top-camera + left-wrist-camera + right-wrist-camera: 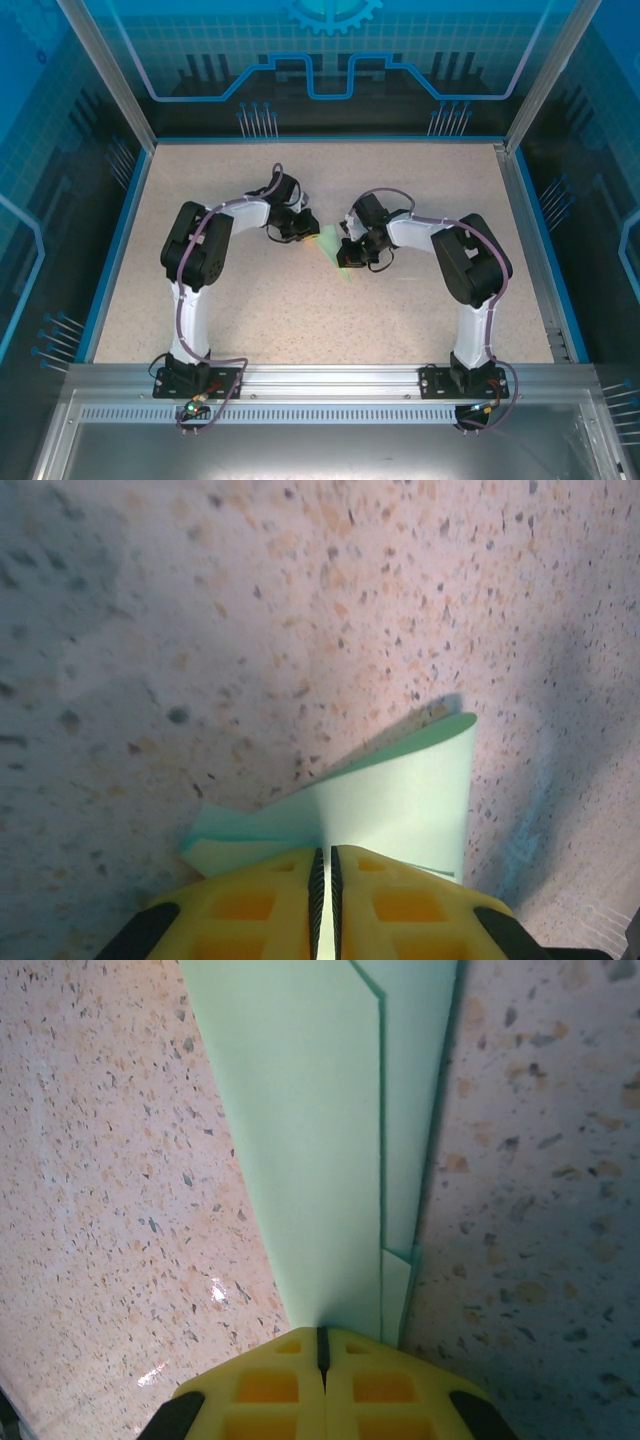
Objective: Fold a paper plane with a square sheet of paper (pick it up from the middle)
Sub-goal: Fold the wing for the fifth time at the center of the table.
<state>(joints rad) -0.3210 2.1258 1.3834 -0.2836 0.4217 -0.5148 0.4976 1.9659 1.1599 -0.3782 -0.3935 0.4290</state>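
Top external view: the green sheet of paper (333, 252), folded into layers, lies near the centre of the speckled table (300, 320). The left gripper (303, 232) is at its 10 o'clock and the right gripper (352, 254) at its 3 o'clock. Wrist views show the right pair of yellow fingers (260, 900) clenched on a paper edge, the left pair still slightly open.

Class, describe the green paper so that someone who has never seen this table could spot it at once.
Start at the speckled beige table ringed by blue walls. Near its middle the left gripper and right gripper meet, only the right one pinching the partly folded paper plane. It is the one pale mint-green thing, thin and creased.
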